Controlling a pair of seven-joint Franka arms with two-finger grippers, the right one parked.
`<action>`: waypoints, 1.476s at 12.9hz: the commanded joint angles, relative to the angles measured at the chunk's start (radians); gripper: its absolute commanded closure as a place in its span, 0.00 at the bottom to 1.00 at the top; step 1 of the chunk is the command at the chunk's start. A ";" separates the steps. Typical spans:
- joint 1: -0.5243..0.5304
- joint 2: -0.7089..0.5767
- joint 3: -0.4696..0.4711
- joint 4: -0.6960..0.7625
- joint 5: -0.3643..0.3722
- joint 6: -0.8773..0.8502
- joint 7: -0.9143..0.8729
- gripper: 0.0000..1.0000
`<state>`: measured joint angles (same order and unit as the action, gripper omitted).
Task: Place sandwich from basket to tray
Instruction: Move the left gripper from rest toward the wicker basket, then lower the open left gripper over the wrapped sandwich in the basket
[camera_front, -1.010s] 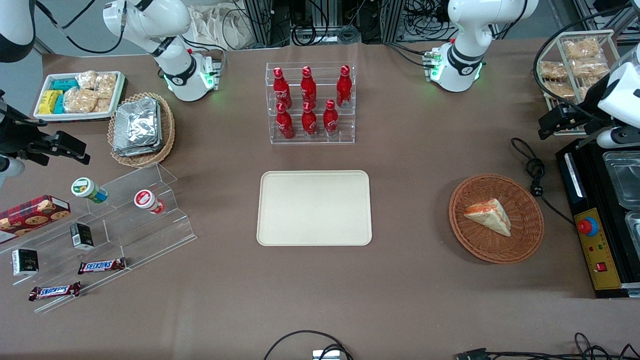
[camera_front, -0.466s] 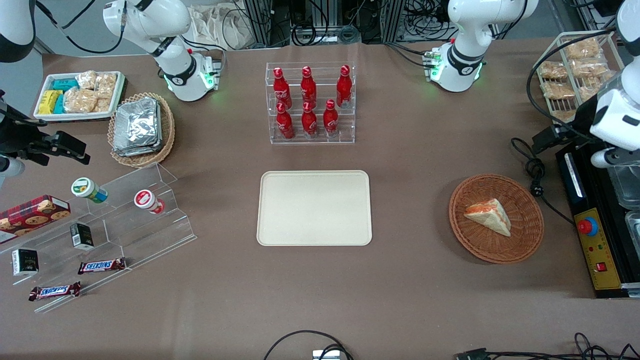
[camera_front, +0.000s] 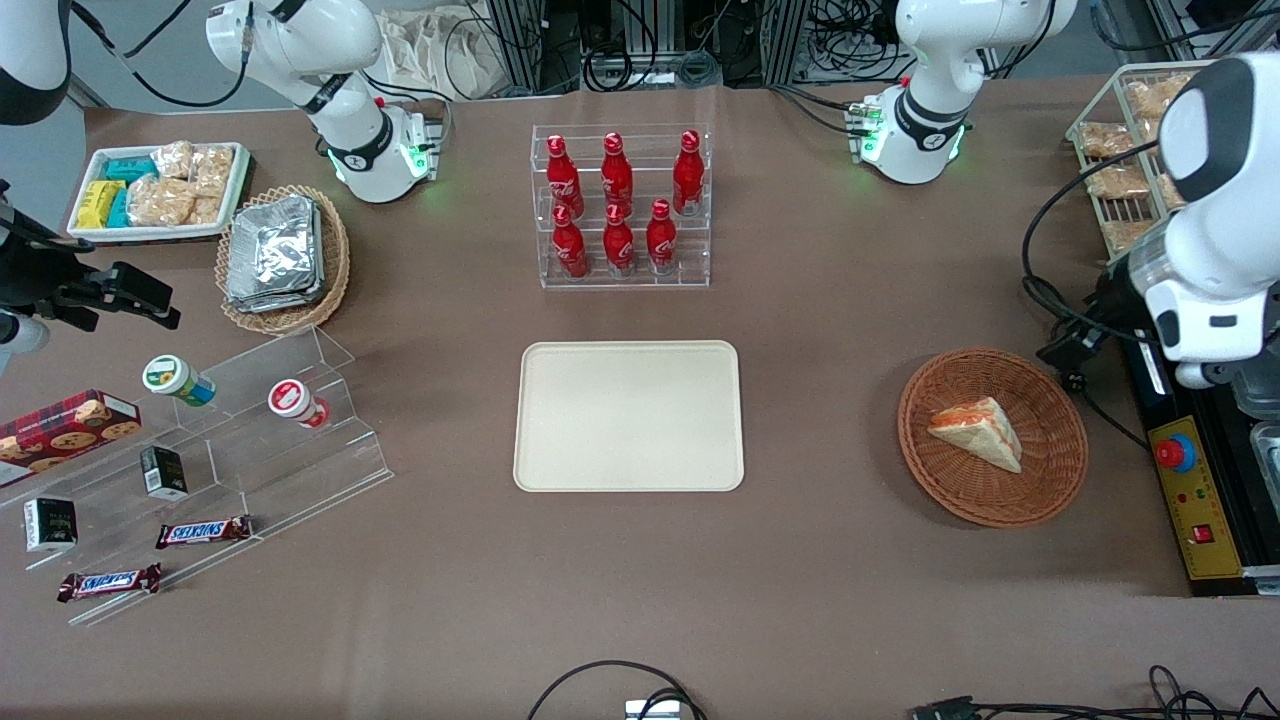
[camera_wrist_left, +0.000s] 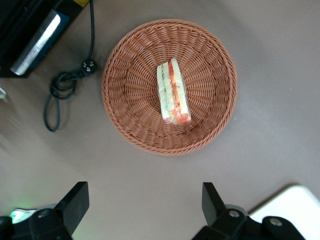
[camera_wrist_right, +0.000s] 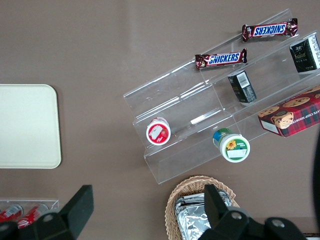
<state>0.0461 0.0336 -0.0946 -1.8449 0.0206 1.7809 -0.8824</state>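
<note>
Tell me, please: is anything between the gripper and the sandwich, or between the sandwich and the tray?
Nothing visible. The open gripper hangs above the table beside the basket; the sandwich lies uncovered, and only bare tabletop separates it from the tray.

**Three cameras over one table**

The front view looks steeply down across the whole table. The left wrist view looks straight down, close over the basket (camera_wrist_left: 169, 87) — also in the front view (camera_front: 992, 436). The right wrist view shares the tray (camera_wrist_right: 27, 125) with it (camera_front: 629, 416).
</note>
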 joint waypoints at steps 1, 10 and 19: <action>0.006 -0.012 0.024 -0.143 0.018 0.174 -0.056 0.00; -0.015 0.222 0.062 -0.183 0.016 0.485 -0.116 0.00; -0.041 0.304 0.064 -0.201 0.013 0.558 -0.173 0.00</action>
<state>0.0149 0.3240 -0.0346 -2.0367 0.0229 2.2996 -1.0297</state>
